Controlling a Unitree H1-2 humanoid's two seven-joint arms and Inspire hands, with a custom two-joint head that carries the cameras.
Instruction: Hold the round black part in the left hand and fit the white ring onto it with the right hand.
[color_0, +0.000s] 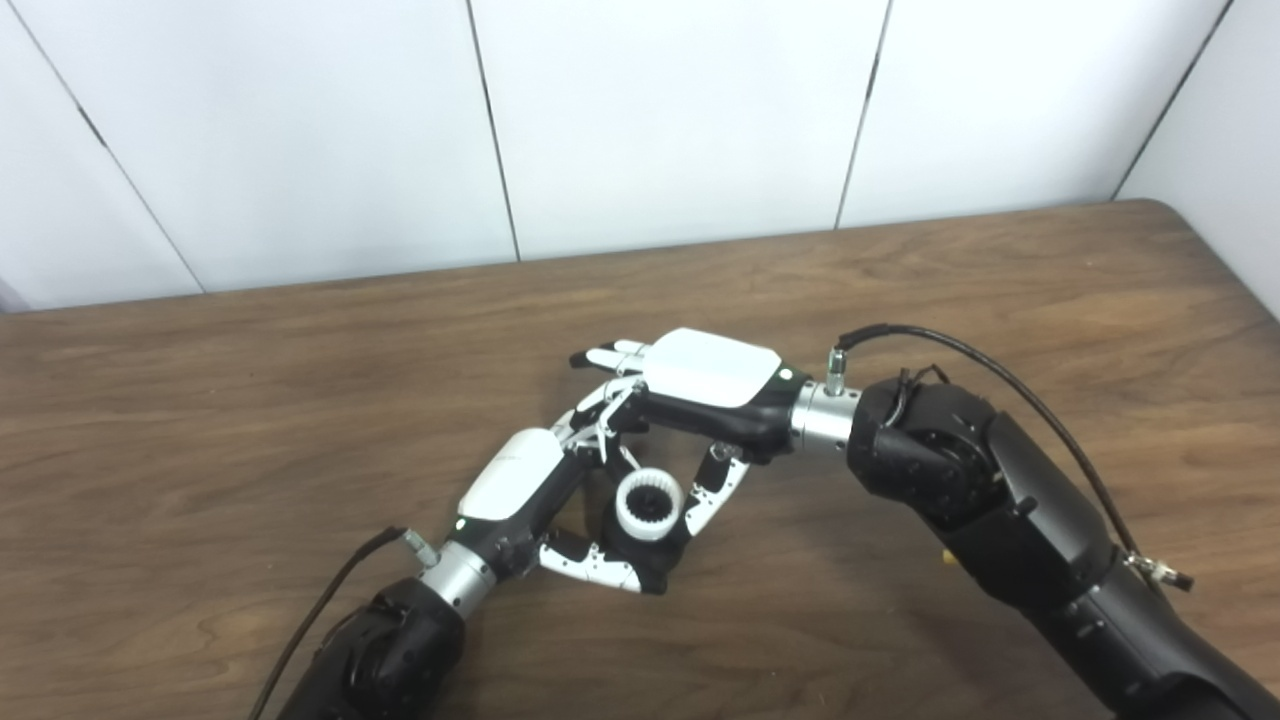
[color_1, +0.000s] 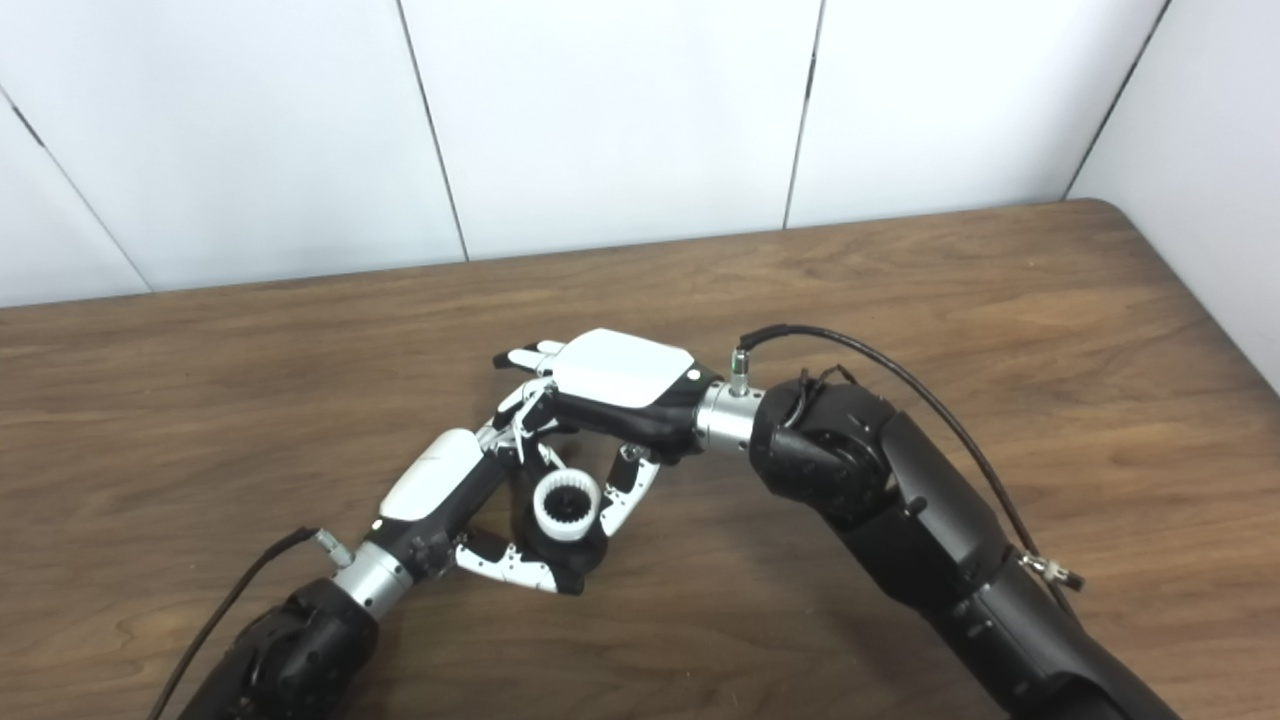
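1. Your left hand (color_0: 560, 500) lies low over the wooden table (color_0: 1000, 300), curled around the round black part (color_0: 655, 552) bearing the toothed white ring (color_0: 648, 505).
2. Your right hand (color_0: 700, 385) arches above, thumb touching the ring; whether it grips it is unclear.

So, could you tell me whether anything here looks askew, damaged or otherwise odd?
Nothing stands out. The white ring sits level on the round black part, cradled in the left hand, with the right hand close above it. No damage shows, and a small yellow thing lies on the table, partly hidden by the right forearm.

Left robot hand (color_0: 560, 505) cupped beneath right robot hand (color_0: 690, 395)
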